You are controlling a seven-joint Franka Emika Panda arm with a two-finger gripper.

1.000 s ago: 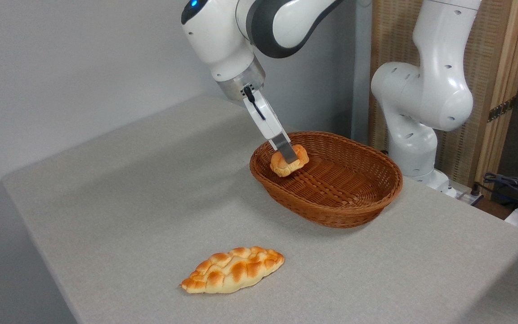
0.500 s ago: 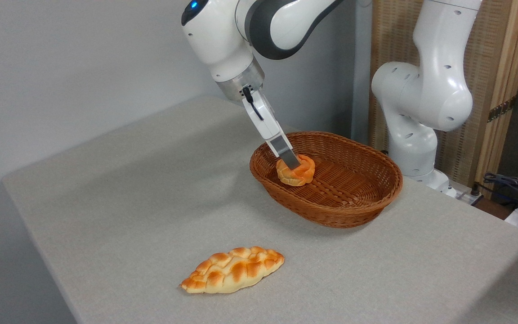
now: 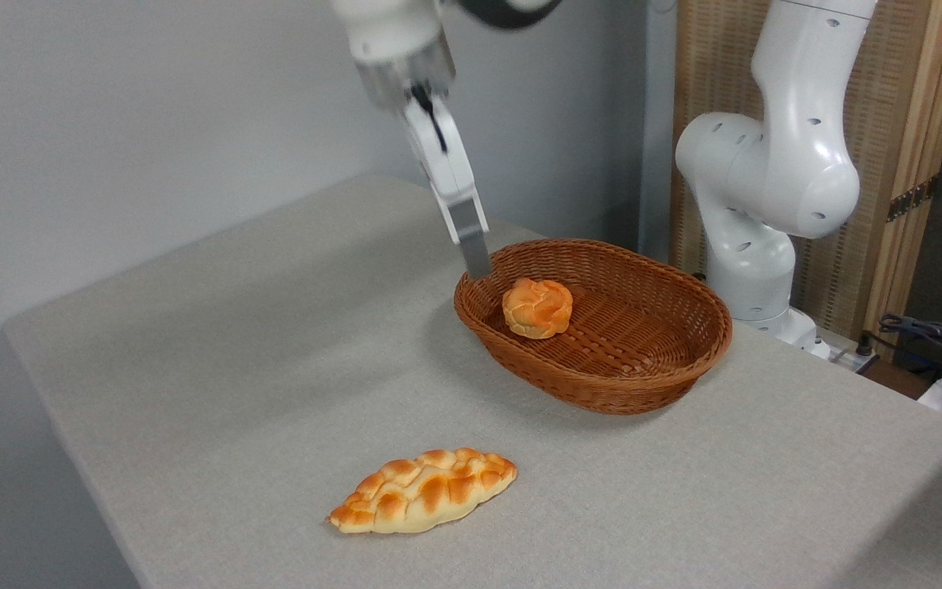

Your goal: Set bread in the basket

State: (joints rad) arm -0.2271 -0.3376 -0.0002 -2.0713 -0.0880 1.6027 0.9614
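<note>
Camera: bread [image 3: 537,307] sits knot-up inside basket [image 3: 659,372].

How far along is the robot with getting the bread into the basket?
It looks essentially done. The small round bun lies on the floor of the wicker basket, with nothing touching it. The gripper holds nothing and hangs above the basket's left rim, clear of the bun. The braided loaf sits on the table out front. Little seems left beyond pulling the arm away.

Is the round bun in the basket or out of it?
In. The bun rests on the woven floor of the basket, near its left end, with the gripper lifted clear.
</note>
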